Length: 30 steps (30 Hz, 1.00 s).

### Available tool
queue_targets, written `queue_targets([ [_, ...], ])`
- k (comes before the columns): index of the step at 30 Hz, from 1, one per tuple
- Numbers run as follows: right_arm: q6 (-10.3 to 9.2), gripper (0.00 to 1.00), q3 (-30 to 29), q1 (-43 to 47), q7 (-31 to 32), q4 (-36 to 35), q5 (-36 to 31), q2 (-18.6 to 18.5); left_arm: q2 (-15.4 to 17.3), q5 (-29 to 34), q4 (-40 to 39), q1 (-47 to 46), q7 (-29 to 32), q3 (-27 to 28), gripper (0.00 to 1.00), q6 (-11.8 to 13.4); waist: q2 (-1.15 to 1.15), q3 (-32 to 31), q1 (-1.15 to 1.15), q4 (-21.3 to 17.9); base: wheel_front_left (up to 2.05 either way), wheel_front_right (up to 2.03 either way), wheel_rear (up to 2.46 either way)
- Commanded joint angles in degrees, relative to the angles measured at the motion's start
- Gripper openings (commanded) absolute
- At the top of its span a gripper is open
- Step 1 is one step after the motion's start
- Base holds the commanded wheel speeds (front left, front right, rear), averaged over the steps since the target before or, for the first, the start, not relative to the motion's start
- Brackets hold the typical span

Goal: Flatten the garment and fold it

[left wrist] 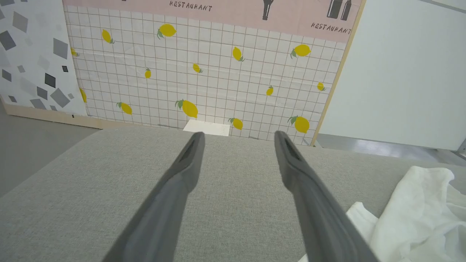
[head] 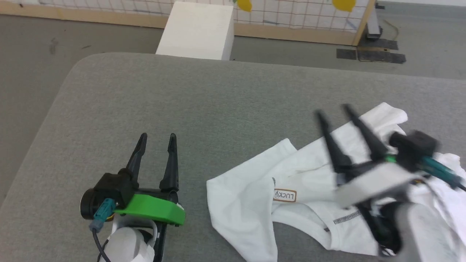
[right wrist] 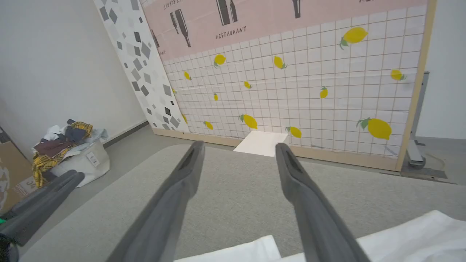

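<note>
The white T-shirt [head: 251, 189] lies crumpled on the grey table at the lower right of the head view, its tan-bordered label [head: 285, 195] facing up. My right gripper [head: 333, 110] hovers open above the shirt's middle, nothing between its fingers, and looks blurred. My left gripper [head: 157, 137] is open over bare table to the left of the shirt. The left wrist view catches the shirt [left wrist: 411, 218] at its lower right, beside the open left gripper [left wrist: 236, 134]. In the right wrist view, white fabric [right wrist: 400, 236] lies below the open right gripper [right wrist: 238, 145].
A rigid white box [head: 198, 31] stands on the floor beyond the table's far edge [head: 233, 60], against the lemon-patterned wall panel. A pile of clothes [right wrist: 65, 140] in a bin sits on the floor at left. The left gripper's fingers [right wrist: 40, 203] show at left in the right wrist view.
</note>
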Motion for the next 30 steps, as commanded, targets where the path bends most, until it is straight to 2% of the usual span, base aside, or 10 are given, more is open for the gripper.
queue_targets([
  [1,-0.08,1.0,-3.3,2.66,-2.33,-1.31,-2.2,-0.08,-0.13,-0.17,-0.24,0.25,-0.26,-0.42,1.0,-0.2,0.0,-0.06,0.0,-1.47,0.0,0.0,0.0],
  [6,-0.08,1.0,-15.06,10.4,-6.52,-2.59,-6.5,-0.08,-0.13,-0.75,0.66,-0.36,-0.26,-2.87,1.0,-0.93,0.0,-0.09,0.0,-4.27,0.0,0.0,0.0],
  [10,-0.08,1.0,-17.42,13.89,-6.64,-2.49,-5.95,-0.08,0.36,-0.34,4.6,-0.58,0.82,-5.43,1.0,-1.73,0.0,-0.06,0.0,-7.68,0.0,0.0,0.0],
  [16,-0.08,1.0,-14.59,14.16,-7.1,-2.36,-3.13,-0.08,3.98,-0.97,11.22,0.06,17.01,-8.58,1.0,-2.5,0.0,-0.95,0.0,-11.87,0.0,0.0,0.0],
  [22,-0.08,1.0,-10.91,14.05,-7.46,-2.19,-2.03,-0.08,4.77,-4.4,15.08,2.13,46.26,-9.32,1.0,0.68,0.0,-1.5,0.0,-13.0,0.0,0.0,0.0],
  [24,-0.08,1.0,-10.39,14.3,-7.64,-1.8,-1.75,-0.08,4.78,-5.26,13.4,2.48,51.6,-9.29,1.0,1.65,0.0,-1.56,0.0,-12.86,0.0,0.0,0.0],
  [25,-0.08,1.0,-10.15,14.41,-7.6,-1.59,-1.65,-0.08,4.86,-5.43,12.54,2.64,53.12,-9.36,0.92,1.92,0.0,-1.55,0.0,-12.75,0.0,0.0,0.0],
  [26,-0.08,1.0,-9.89,14.49,-7.57,-1.37,-1.56,-0.08,4.93,-5.68,11.6,2.91,54.66,-9.48,0.02,2.12,0.0,-1.51,0.0,-12.59,0.0,0.0,0.0],
  [28,-0.08,1.0,-9.4,14.47,-7.47,-1.24,-1.6,-0.08,5.14,-5.7,9.93,3.15,55.49,-9.33,0.0,2.74,0.0,-1.23,0.0,-12.26,0.0,0.0,0.0],
  [30,-0.08,1.0,-8.8,14.31,-7.34,-1.33,-1.51,-0.08,5.73,-4.11,8.13,2.6,51.94,-8.52,0.0,4.32,0.0,-0.83,0.0,-11.93,0.0,0.0,0.0],
])
